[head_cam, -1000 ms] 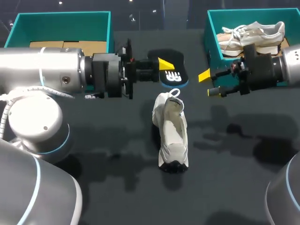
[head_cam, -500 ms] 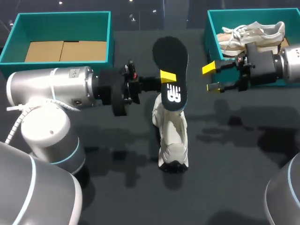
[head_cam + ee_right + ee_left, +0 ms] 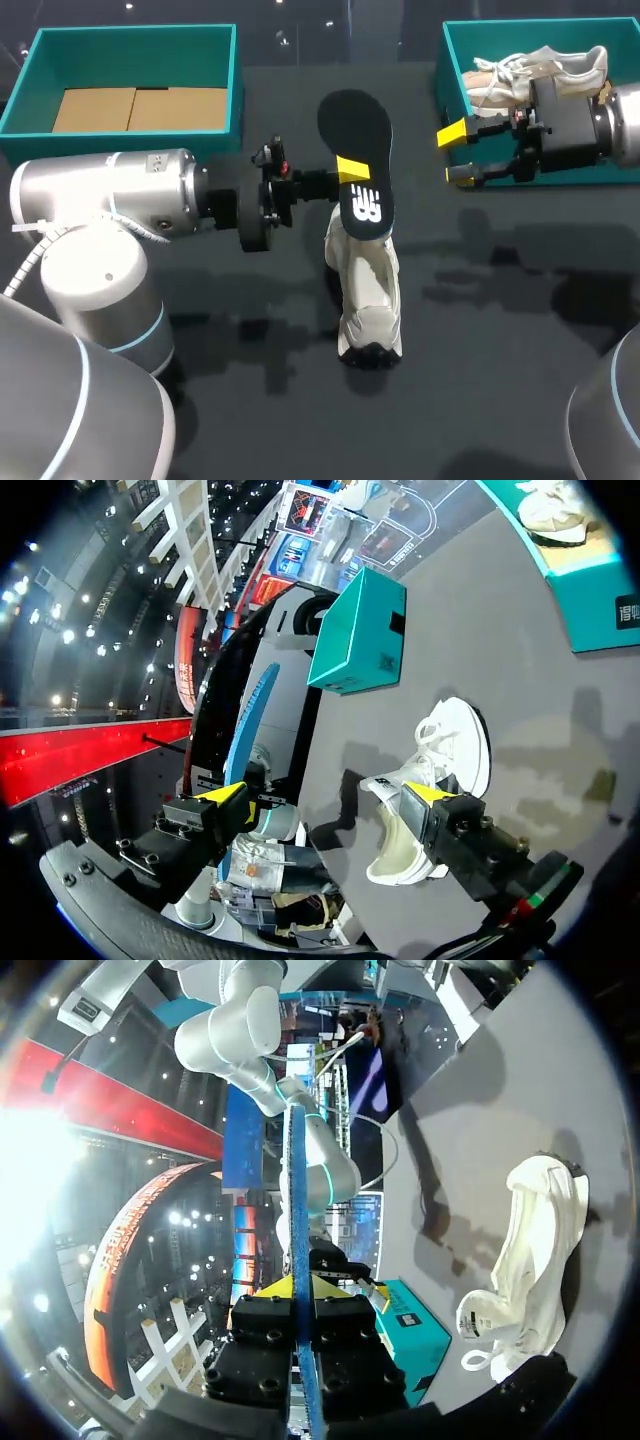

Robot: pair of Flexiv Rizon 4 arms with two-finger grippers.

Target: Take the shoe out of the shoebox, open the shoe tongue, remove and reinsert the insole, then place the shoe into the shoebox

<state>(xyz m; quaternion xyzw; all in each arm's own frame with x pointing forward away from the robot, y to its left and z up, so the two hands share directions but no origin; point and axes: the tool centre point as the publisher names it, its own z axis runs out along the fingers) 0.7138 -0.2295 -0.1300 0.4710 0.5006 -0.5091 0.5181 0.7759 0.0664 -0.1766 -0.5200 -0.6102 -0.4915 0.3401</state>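
Black insole [image 3: 352, 125] is clamped by the left gripper [image 3: 350, 170] over the white shoe [image 3: 365, 290]; right gripper [image 3: 456, 153] is held open, empty

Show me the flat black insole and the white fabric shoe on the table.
flat black insole [image 3: 355, 125]: head view, on its plain upper half.
white fabric shoe [image 3: 368, 285]: head view, on its open middle.

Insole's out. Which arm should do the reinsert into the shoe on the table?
Left. The left tool is shut on the insole, held over the opening of the white shoe. The right tool is open and empty, off by the right shoebox.
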